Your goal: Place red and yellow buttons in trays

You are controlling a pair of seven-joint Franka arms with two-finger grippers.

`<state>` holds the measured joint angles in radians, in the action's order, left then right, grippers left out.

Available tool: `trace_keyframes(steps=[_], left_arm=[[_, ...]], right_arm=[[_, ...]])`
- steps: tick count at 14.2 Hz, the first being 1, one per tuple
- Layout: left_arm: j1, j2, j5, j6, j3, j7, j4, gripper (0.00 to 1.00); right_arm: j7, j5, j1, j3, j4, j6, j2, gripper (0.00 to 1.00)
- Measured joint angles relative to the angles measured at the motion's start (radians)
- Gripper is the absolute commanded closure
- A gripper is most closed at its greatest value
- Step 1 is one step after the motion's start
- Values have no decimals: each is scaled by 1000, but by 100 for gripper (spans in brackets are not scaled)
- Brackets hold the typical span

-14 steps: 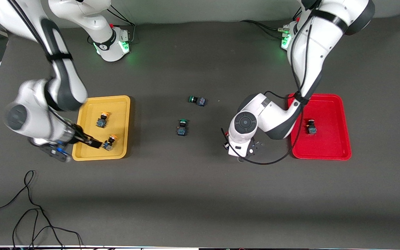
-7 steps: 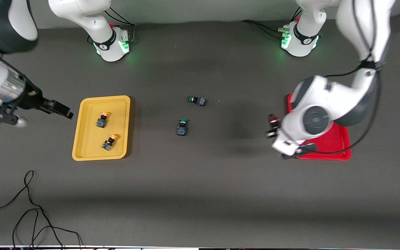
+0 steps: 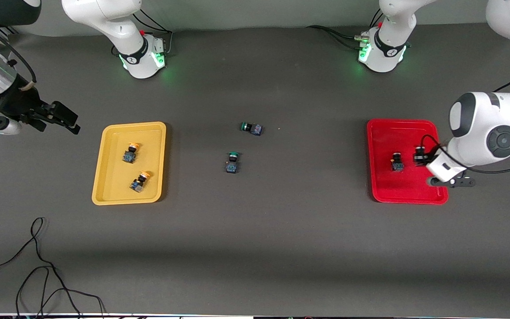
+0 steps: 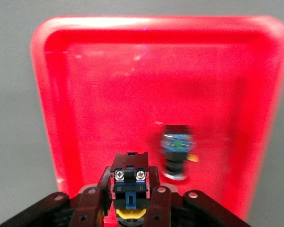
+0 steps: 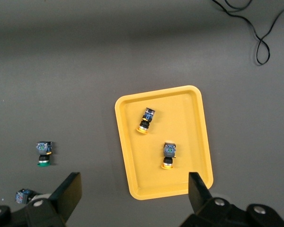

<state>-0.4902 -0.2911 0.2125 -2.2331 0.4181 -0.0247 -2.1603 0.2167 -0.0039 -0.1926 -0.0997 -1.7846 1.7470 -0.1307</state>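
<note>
Moved: the left gripper (image 3: 419,156) is now hanging over the red tray (image 3: 407,195), having swung in from the bare table beside it; the right gripper (image 3: 62,118) is lifting away, off past the yellow tray's (image 3: 104,190) end.
Left gripper: its fingers (image 4: 158,203) are clamping a button (image 4: 128,182), black-and-blue body showing between them; its cap colour is hard to tell here.
Right gripper: jaws are spread wide and holding nothing, high over the table at the right arm's end.
Red tray: one red-capped button (image 3: 397,162) is lying inside it, near its middle.
Yellow tray: two yellow-capped buttons (image 3: 130,151) (image 3: 140,181) are lying inside it, apart from each other.
Mid-table: two green-capped switches (image 3: 251,128) (image 3: 232,162) are sitting on the mat between the trays.
</note>
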Motion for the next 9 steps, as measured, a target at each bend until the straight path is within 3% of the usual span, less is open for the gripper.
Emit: trace_keyframes(steps=[2, 4, 7, 9], left_arm=[[-22, -37, 60, -61, 0, 5, -34, 19], [-26, -64, 96, -70, 1, 5, -32, 0], [-27, -58, 106, -38, 3, 5, -9, 0], [-27, -40, 106, 74, 10, 10, 55, 0]], right_arm=[[-28, 3, 5, -2, 34, -2, 33, 0], [-55, 34, 16, -2, 82, -12, 86, 0], [-79, 57, 28, -2, 154, -38, 168, 0], [-81, 58, 27, -1, 168, -53, 184, 0]])
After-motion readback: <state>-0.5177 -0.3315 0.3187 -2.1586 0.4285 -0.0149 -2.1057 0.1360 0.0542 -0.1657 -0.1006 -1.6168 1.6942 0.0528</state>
